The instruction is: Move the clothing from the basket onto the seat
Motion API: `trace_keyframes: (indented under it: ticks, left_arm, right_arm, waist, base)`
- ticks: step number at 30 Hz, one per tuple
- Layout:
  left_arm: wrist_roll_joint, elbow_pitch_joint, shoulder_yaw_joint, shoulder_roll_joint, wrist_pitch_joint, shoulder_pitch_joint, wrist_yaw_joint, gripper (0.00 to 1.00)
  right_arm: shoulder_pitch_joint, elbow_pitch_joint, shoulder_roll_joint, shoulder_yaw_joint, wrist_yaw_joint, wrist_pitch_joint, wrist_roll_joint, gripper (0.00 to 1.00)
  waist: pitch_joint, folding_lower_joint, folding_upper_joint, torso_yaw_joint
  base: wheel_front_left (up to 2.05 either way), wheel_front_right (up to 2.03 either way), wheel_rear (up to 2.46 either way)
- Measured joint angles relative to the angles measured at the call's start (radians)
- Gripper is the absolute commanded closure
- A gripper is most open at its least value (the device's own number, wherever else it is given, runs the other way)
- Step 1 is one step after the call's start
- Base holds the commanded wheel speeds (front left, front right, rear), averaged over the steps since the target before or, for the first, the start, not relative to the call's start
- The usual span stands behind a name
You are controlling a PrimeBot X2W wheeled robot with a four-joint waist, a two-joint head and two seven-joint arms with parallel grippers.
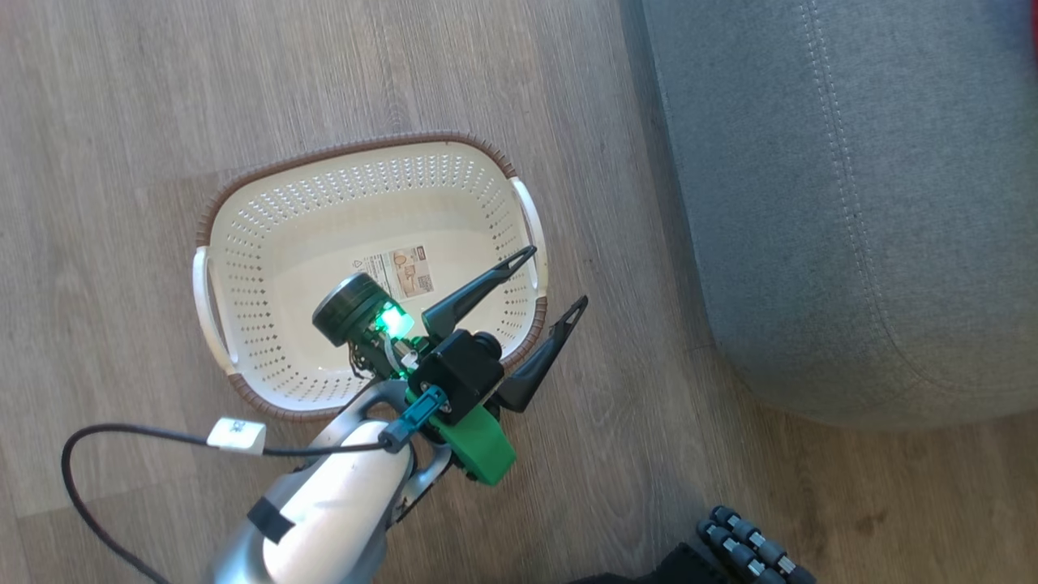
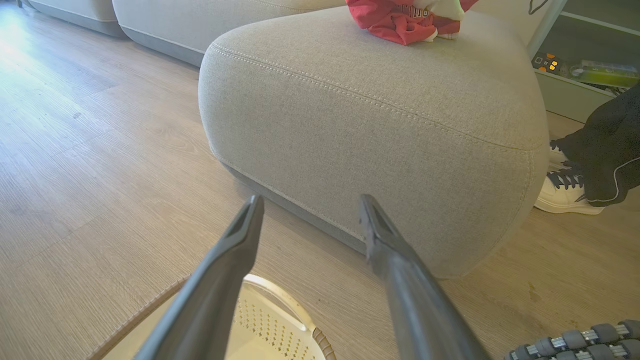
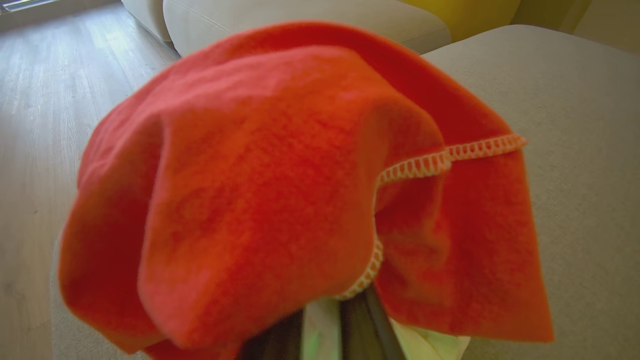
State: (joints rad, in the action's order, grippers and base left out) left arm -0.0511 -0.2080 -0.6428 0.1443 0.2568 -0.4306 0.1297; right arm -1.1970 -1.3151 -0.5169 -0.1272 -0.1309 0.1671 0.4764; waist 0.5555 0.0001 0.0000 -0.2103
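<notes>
Cream plastic, the basket (image 1: 268, 235) sits on the wood floor (image 1: 122, 97), holding just a label sticker (image 1: 399, 272). Over its rim nearest the seat (image 1: 851, 203), the left gripper (image 1: 556, 276) hangs with fingers spread, grasping nothing. Its wrist view shows red clothing (image 2: 400, 20) heaped on the seat top, cut off by the frame, and a person's shoe (image 2: 565, 195) beside the seat. Red, white-trimmed cloth (image 3: 260, 190) drapes over the right gripper (image 3: 325, 325), hiding the fingertips; whether they clamp it I cannot tell.
</notes>
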Motion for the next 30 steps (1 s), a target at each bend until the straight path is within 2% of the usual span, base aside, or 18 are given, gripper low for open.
trace_keyframes:
  ticks: [3, 4, 5, 6, 16, 30]
  left_arm:
    - [0.0, 0.0, 0.001, 0.0, 0.0, 0.0, 0.0, 0.0]
    - [0.001, 0.0, 0.001, 0.0, 0.0, 0.0, 0.0, 0.0]
    - [0.001, 0.0, 0.001, 0.0, 0.0, 0.0, 0.0, 0.0]
    - [0.001, 0.0, 0.002, 0.0, 0.0, 0.0, 0.0, 0.0]
    - [0.0, -0.003, 0.004, -0.004, 0.0, 0.002, 0.0, 0.0]
    - [-0.022, -0.005, -0.001, -0.026, 0.0, 0.058, 0.0, 0.0]
  right_arm:
    - [-0.003, 0.0, 0.011, -0.002, 0.0, 0.0, -0.02, 1.0]
    - [-0.003, 0.0, 0.013, -0.002, 0.0, 0.0, -0.024, 0.94]
    - [-0.003, 0.0, 0.014, -0.002, 0.0, 0.0, -0.03, 0.52]
    - [-0.003, 0.0, 0.014, -0.004, 0.0, 0.0, -0.036, 0.0]
    - [-0.002, 0.0, 0.024, -0.031, 0.0, -0.031, -0.074, 0.0]
    - [0.0, 0.001, 0.041, 0.009, 0.0, -0.038, -0.107, 0.0]
  waist:
    - [0.002, 0.0, 0.0, 0.002]
    - [0.003, 0.0, 0.0, 0.002]
    - [0.003, 0.0, 0.0, 0.003]
    - [0.002, 0.0, 0.0, 0.003]
    - [-0.052, 0.0, 0.0, -0.003]
    - [-0.204, -0.0001, 0.0, -0.032]
  base:
    - [0.0, 0.0, 0.0]
    - [0.0, 0.0, 0.0]
    - [0.0, 0.0, 0.0]
    - [0.0, 0.0, 0.0]
    - [0.0, 0.0, 0.0]
    - [0.0, 0.0, 0.0]
